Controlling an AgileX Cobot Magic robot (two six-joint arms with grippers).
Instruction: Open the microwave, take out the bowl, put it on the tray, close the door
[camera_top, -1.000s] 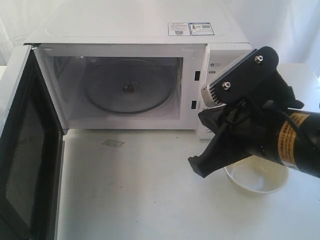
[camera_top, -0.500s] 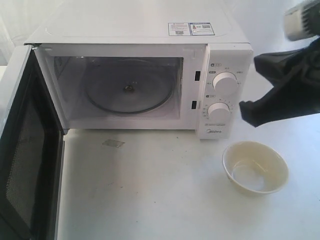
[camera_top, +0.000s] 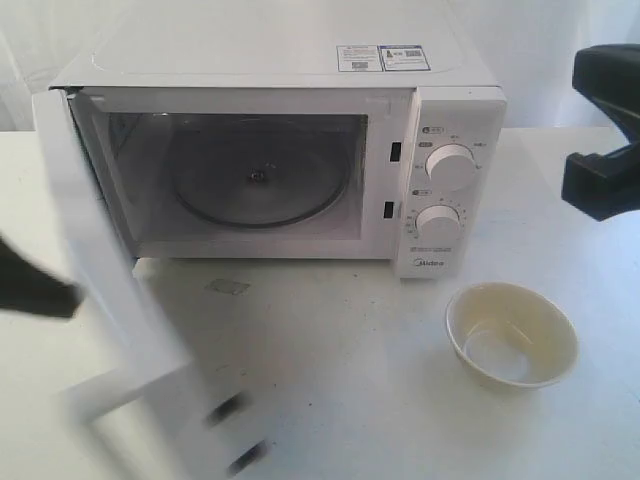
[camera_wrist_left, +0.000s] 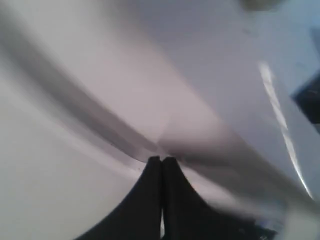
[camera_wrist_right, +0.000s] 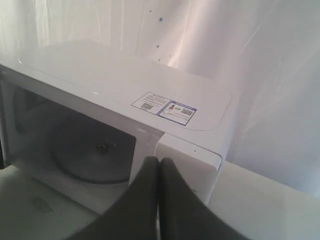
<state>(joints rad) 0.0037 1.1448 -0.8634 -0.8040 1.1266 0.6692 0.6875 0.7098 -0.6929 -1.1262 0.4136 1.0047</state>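
Observation:
The white microwave (camera_top: 270, 60) stands at the back with its cavity showing and nothing on the glass turntable (camera_top: 255, 185). Its door (camera_top: 130, 330) is a motion-blurred white panel, swung partway round at the front left. My left gripper (camera_top: 40, 288) is a dark blur just left of the door; in the left wrist view it (camera_wrist_left: 161, 159) is shut, tips against a blurred white surface. The cream bowl (camera_top: 512, 335) sits upright on the white table, in front of the knob panel. My right gripper (camera_wrist_right: 159, 160) is shut and empty, raised at the far right (camera_top: 600, 185), well above the bowl.
Two round knobs (camera_top: 450, 167) sit on the microwave's right panel. A small grey patch (camera_top: 227, 287) marks the table before the cavity. White curtain hangs behind. No tray shows in any view.
The door has swung from wide open at the left round toward the cavity. My left gripper has appeared beside it. My right gripper has risen and drawn off right, away from the bowl.

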